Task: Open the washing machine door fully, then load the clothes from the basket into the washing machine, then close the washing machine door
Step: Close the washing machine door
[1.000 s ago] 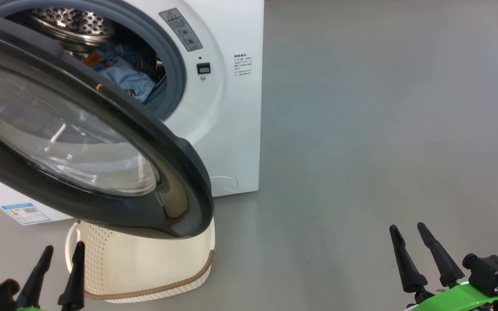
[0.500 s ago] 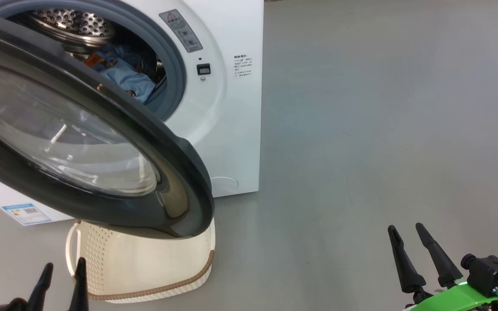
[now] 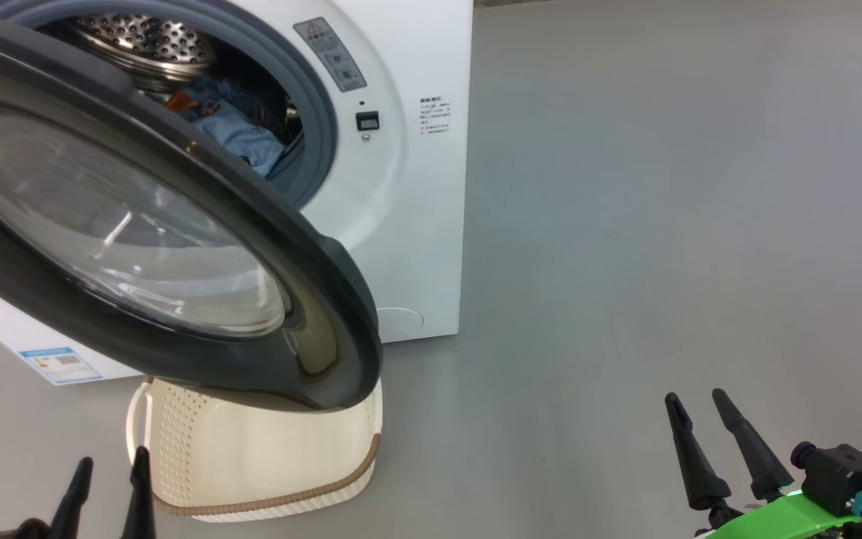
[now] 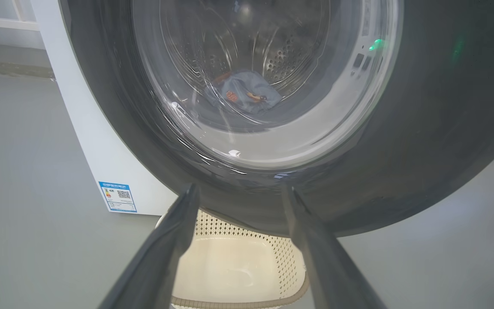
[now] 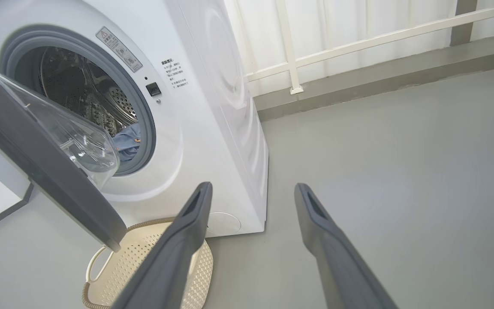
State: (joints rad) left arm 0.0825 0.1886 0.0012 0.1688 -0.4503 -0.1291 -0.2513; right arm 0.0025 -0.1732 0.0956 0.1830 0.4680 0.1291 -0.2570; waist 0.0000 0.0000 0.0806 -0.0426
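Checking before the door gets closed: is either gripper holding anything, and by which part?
Nothing is held. The left gripper and the right gripper are both open and empty.

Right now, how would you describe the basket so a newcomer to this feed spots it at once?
Find the big white washing machine with its round black-rimmed door swung open. On the grey floor, under that door's lower edge, sits the basket. Perforated cream-white sides and a brown woven-look rim set it apart from the smooth white machine.

Warning triangle (image 3: 313, 28) on washing machine (image 3: 416, 224); print (image 3: 435, 116) seemingly illegible.
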